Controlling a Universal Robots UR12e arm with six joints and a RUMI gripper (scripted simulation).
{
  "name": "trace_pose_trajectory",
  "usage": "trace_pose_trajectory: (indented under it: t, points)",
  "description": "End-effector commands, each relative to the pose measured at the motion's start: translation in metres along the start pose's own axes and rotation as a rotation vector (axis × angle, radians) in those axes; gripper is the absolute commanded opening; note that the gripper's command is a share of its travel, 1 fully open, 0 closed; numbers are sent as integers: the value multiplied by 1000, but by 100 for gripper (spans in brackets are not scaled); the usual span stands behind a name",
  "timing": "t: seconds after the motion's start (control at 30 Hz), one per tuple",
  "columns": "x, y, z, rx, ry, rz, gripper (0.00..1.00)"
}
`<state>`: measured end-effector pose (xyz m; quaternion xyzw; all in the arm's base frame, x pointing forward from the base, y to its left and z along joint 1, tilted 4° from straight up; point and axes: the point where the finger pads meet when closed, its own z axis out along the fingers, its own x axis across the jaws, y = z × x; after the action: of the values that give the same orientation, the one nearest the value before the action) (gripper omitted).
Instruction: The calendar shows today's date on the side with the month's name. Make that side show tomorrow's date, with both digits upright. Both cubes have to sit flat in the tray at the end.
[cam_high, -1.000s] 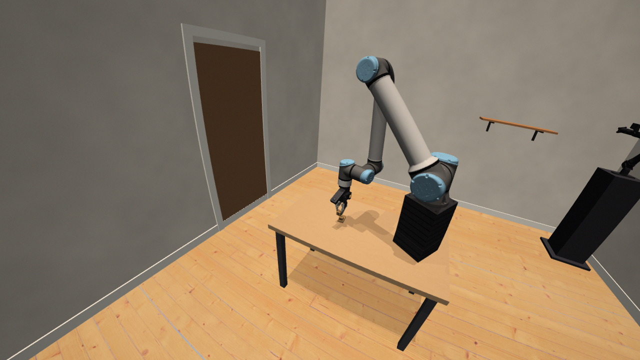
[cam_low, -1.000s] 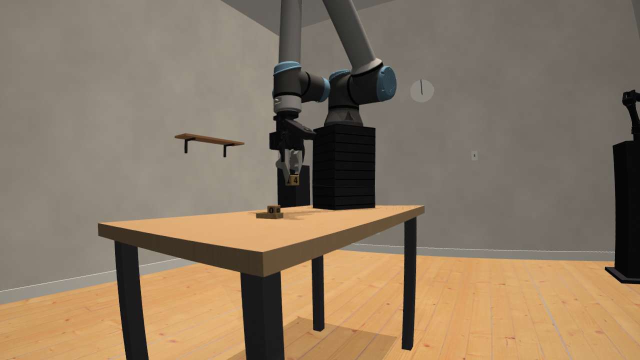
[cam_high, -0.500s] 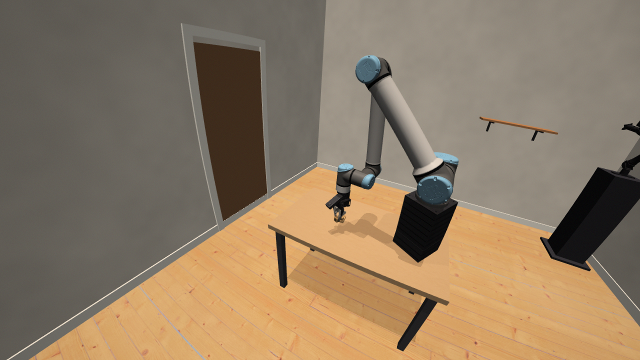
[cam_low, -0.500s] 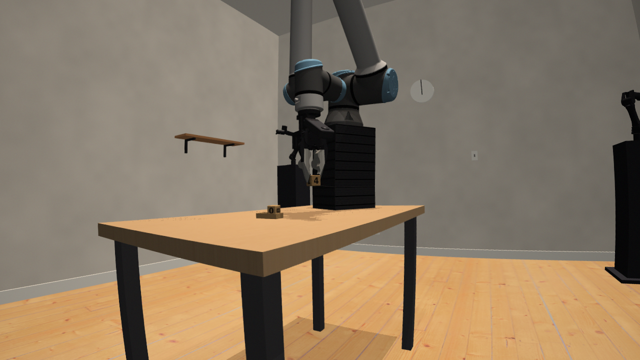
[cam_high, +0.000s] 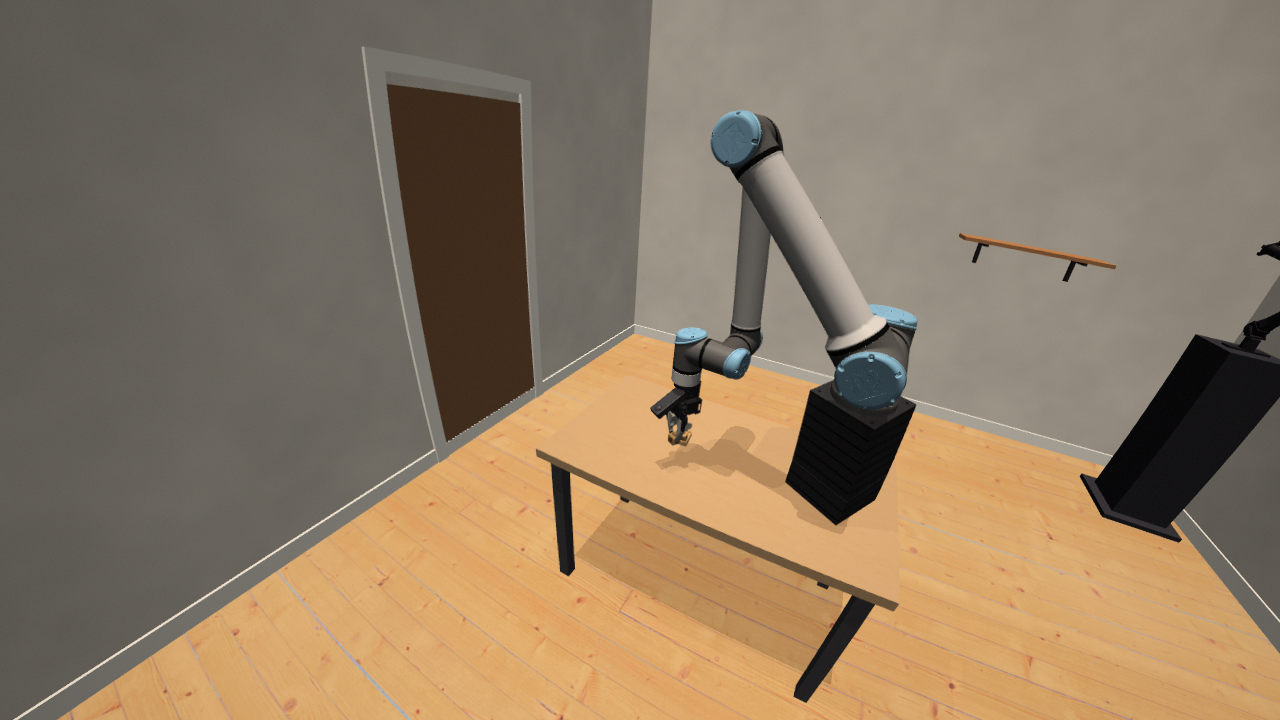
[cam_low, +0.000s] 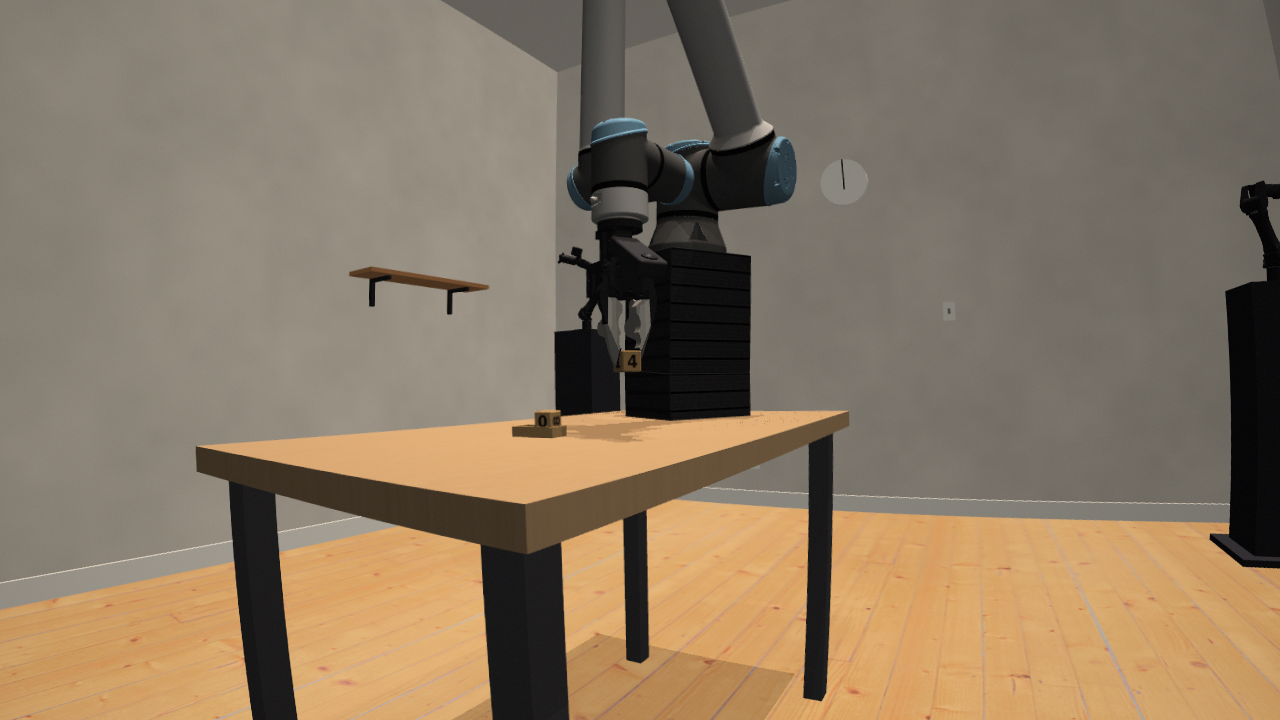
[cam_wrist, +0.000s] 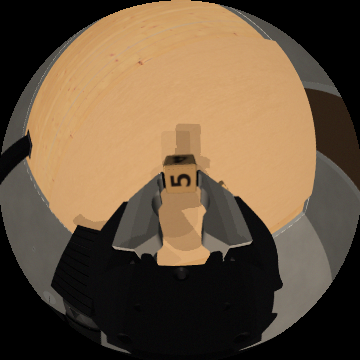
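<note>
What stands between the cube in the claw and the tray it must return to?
Nothing visible. The claw holds the cube in open air, above and beside the tray, where the other cube occupies one spot.

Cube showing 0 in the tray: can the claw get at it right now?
Probably not yet. The claw is shut on the other cube, held high over the table and off to the side of the tray. Nothing blocks the cube showing 0 from above, but the claw is occupied.
</note>
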<state>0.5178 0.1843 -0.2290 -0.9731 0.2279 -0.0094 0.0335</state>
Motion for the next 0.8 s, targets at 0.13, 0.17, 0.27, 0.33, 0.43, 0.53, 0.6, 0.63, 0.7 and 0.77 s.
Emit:
trace_pose_trajectory:
  t: [0.13, 0.17, 0.27, 0.33, 0.43, 0.53, 0.6, 0.63, 0.7, 0.77]
  points:
    - [2, -2, 6, 0, 3, -1, 11]
    - [2, -2, 8, 0, 3, -1, 11]
    - [2, -2, 17, 0, 3, -1, 11]
    - [2, -2, 24, 0, 3, -1, 11]
    - [2, -3, 38, 0, 3, -1, 11]
    - [2, -3, 48, 0, 3, -1, 11]
    - [2, -3, 53, 0, 3, -1, 11]
    - [2, -3, 58, 0, 3, -1, 11]
    - [2, -3, 67, 0, 3, -1, 11]
    - [2, -3, 76, 0, 3, -1, 11]
